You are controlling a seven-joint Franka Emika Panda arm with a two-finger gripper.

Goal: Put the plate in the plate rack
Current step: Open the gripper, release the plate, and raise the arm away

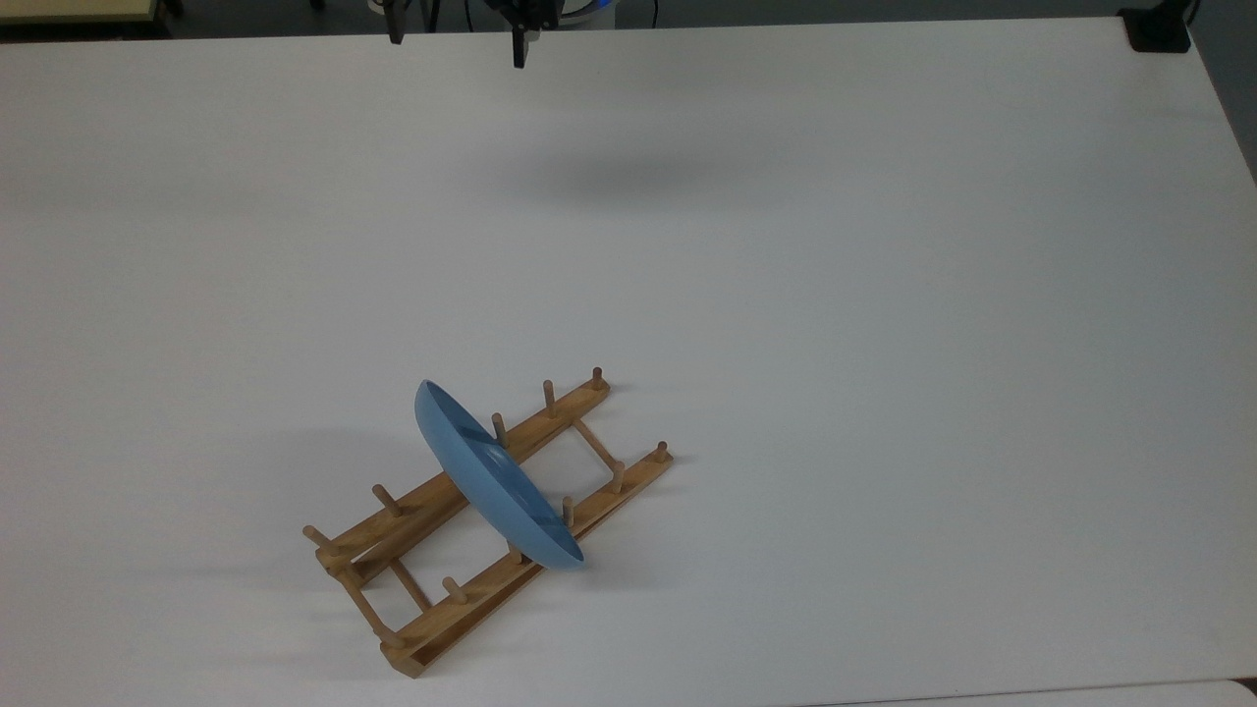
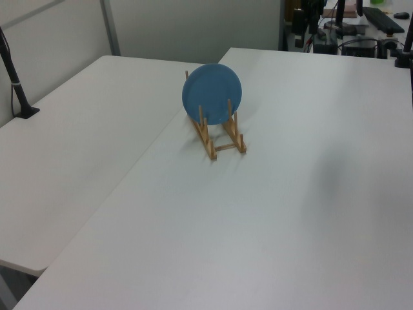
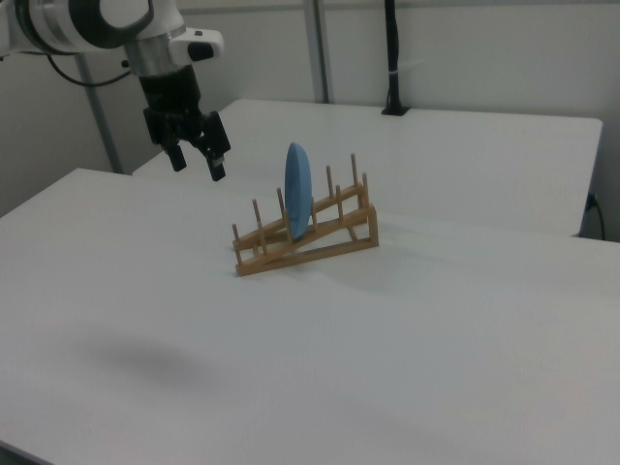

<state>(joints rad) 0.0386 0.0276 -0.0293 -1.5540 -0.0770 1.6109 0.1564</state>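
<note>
We find the gripper (image 3: pixel 196 160) empty, its two fingers spread apart and pointing down, hanging high above the white table (image 3: pixel 407 329) and well apart from the work. In the right view it sits at about 10 o'clock from the plate rack (image 3: pixel 308 232); in the top view its fingertips (image 1: pixel 519 54) hang at the upper edge of the picture, at roughly 12 o'clock from the rack. Nothing is between the fingers.

The plate (image 3: pixel 297 205) stands on edge in the rack, seated across both rails between two pairs of upright pegs. In the top view the plate (image 1: pixel 496 486) lies diagonally across the rack (image 1: pixel 432 609), near the middle of its length, leaning a little toward the pegs behind it. In the left view its blue front faces the camera, with two pegs in front of its lower edge. It touches nothing but the rack.

We judge the placement step complete: the plate is lodged and unsupported by the arm, and the arm is clear of it. In our assessment the remaining step is only to hold off or park. Any further move should keep well above the plate's top rim, since a brush there could tip it out of its slot.
</note>
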